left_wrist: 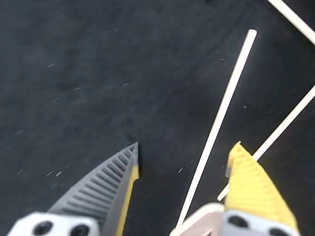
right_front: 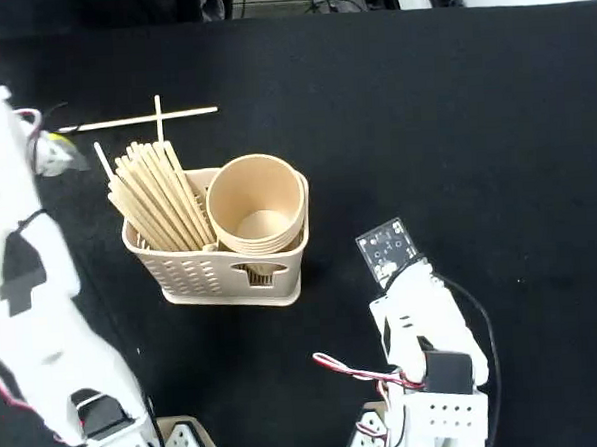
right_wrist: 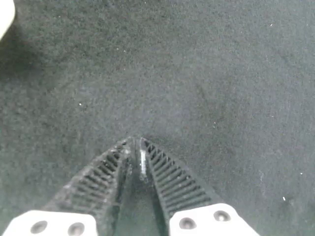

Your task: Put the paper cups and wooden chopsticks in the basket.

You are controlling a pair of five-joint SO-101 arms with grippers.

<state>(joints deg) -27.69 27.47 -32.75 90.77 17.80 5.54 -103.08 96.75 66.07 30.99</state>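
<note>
Left gripper (left_wrist: pixel 187 147), fingers apart, stood nearer the loose chopstick (left_wrist: pixel 226 103), which ran lengthwise between them; right gripper (right_wrist: pixel 136 143) closed, empty.

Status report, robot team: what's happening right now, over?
Left gripper open over loose chopsticks on the table. Right gripper shut, holding nothing. Paper cups and chopstick bundle in basket. Nothing in the way.
</note>
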